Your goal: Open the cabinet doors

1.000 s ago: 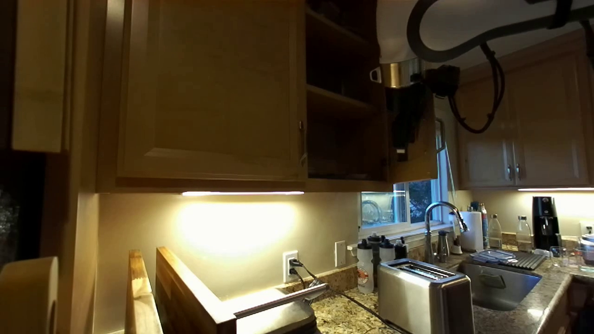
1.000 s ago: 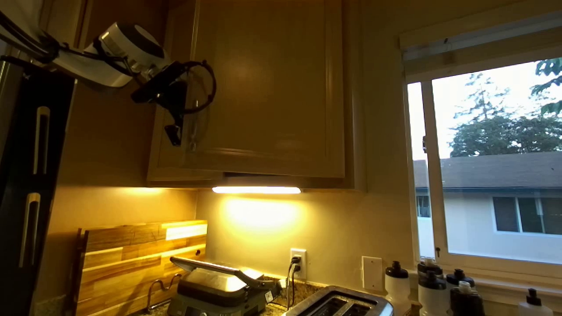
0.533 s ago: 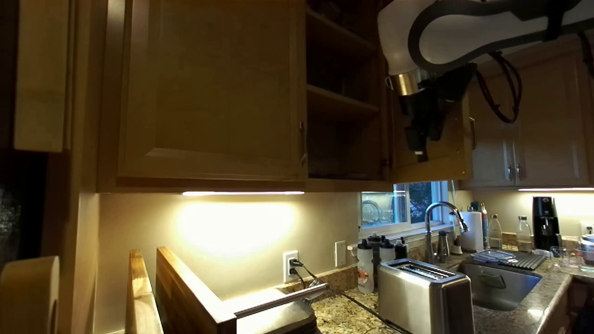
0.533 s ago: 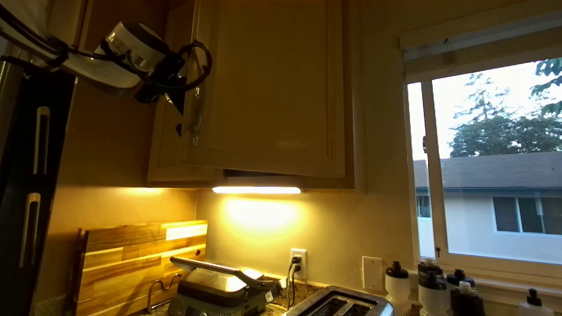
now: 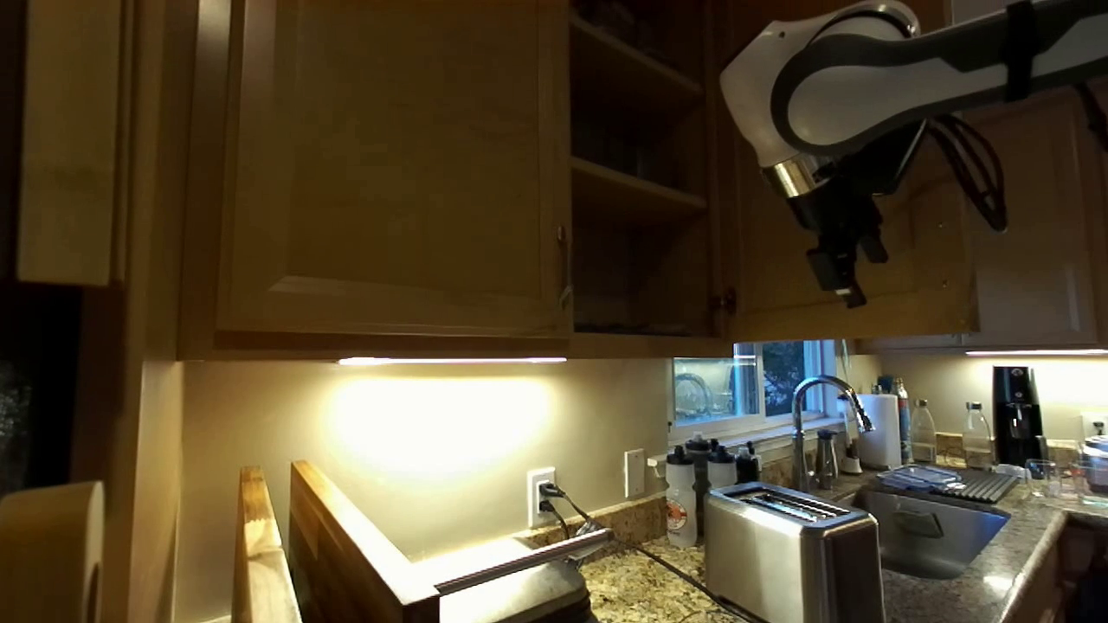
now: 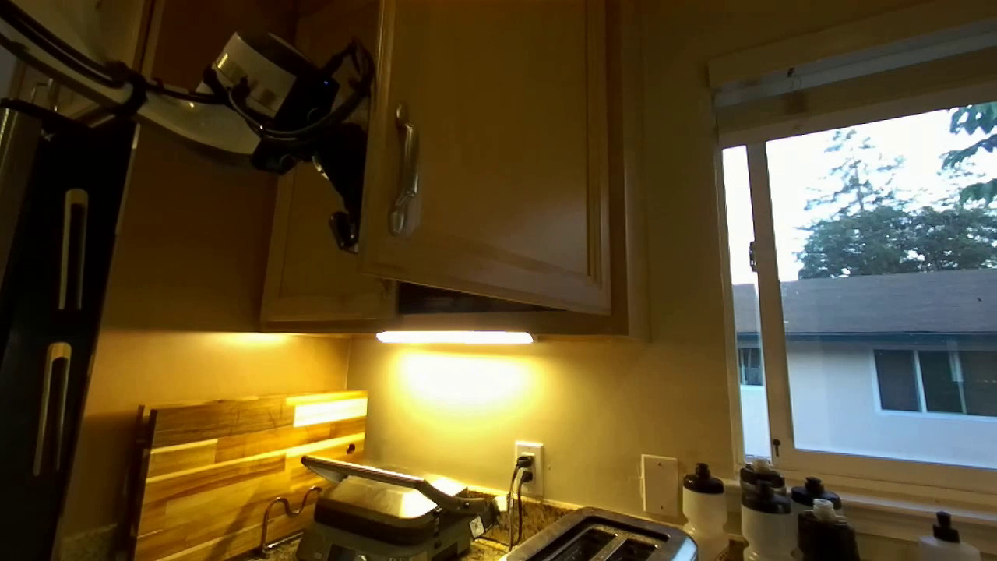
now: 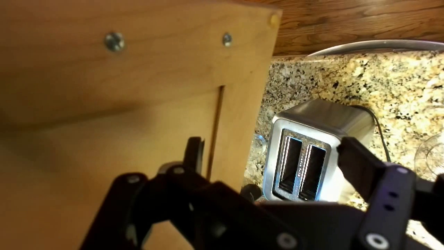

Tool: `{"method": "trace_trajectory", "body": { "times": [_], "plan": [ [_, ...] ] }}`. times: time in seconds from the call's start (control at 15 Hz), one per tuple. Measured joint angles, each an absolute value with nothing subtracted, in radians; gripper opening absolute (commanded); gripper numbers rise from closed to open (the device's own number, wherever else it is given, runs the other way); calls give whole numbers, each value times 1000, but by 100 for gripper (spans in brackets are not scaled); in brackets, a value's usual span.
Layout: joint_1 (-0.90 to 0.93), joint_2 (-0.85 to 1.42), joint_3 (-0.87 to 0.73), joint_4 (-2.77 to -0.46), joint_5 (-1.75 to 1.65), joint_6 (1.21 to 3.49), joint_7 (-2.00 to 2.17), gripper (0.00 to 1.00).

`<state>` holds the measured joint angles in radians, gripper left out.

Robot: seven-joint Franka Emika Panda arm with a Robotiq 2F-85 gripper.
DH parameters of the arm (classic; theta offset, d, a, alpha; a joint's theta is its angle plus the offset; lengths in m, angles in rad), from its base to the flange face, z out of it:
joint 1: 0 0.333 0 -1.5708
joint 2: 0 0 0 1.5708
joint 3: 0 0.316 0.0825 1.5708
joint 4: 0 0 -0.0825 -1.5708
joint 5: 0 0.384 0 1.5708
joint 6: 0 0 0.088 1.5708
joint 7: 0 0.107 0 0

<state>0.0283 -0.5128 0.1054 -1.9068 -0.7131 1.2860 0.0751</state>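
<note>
You can read no text — the tiny lettering (image 7: 300,165) on top of the toaster (image 7: 310,134) is too blurred to spell out, as are the round red emblem (image 5: 676,513) on the white bottle (image 5: 681,484) and the pale label (image 6: 477,527) on the grill (image 6: 374,513).

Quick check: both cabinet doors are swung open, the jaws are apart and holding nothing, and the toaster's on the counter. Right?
Not both: an exterior view shows one cabinet door swung open but the other cabinet door shut. The rest holds: the jaws are apart and holding nothing, and the toaster is on the counter.
</note>
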Motion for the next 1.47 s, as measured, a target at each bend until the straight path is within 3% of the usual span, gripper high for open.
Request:
{"method": "trace_trajectory", "body": {
  "times": [0.4, 1.0, 1.47],
  "plan": [
    [106, -519, 121, -1897, -628, 1395, 82, 100],
    [103, -510, 39, -1884, -235, 1715, 98, 100],
    [99, -477, 75, -1872, -70, 1909, 174, 100]
  ]
}}
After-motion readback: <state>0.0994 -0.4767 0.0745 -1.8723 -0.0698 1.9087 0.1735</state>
